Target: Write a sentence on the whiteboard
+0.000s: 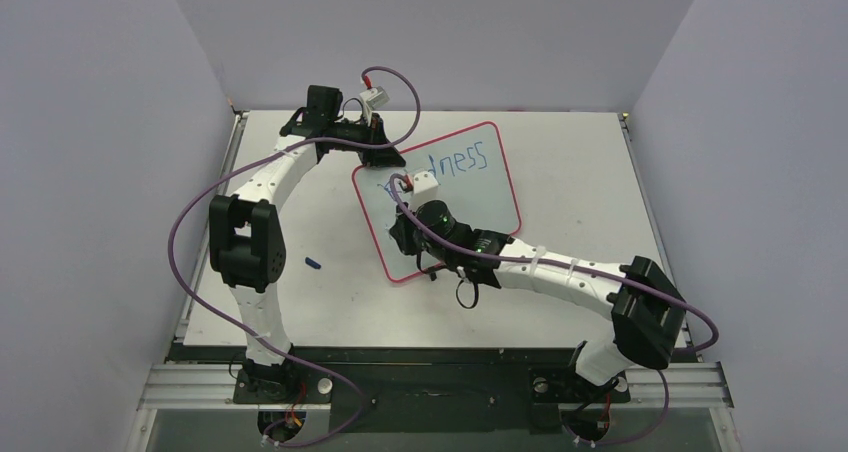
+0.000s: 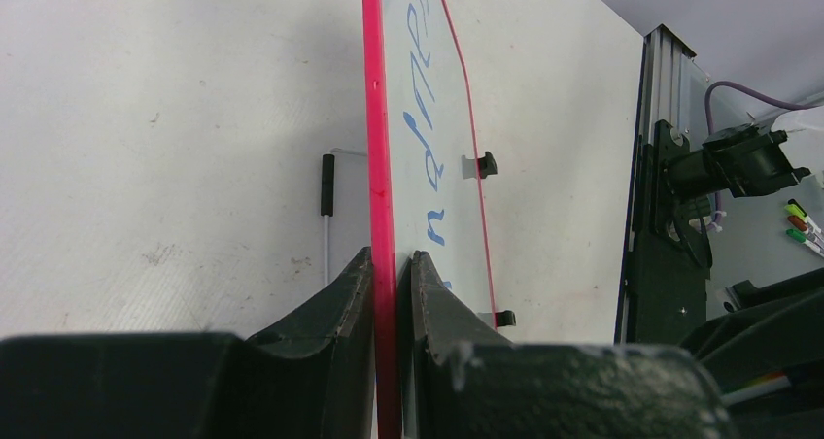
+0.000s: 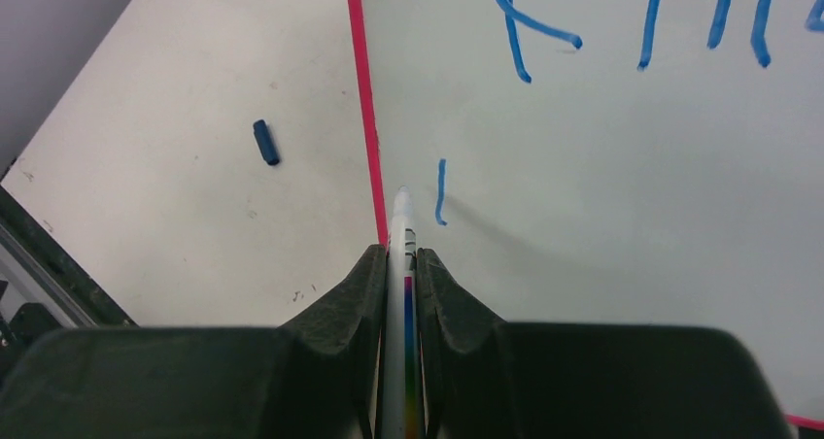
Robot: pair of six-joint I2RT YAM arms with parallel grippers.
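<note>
The whiteboard [image 1: 490, 187], white with a thin red rim, lies tilted on the table. Blue letters of the sentence [image 1: 457, 159] show along its far part; the right arm hides the start of the line. My left gripper [image 1: 377, 132] is shut on the board's red rim [image 2: 380, 167] at its far left corner. Two black clips [image 2: 486, 163] sit on the opposite edge. My right gripper [image 3: 400, 256] is shut on a white marker [image 3: 399, 227], tip just above the board near its left rim. A short blue stroke [image 3: 441, 192] starts a second line below the "Kin" letters [image 3: 641, 21].
A small blue marker cap [image 1: 313, 264] lies on the table left of the board; it also shows in the right wrist view [image 3: 265, 142]. A thin white and black rod [image 2: 327, 201], part of the board's wire stand, shows behind the board. Grey walls enclose the table.
</note>
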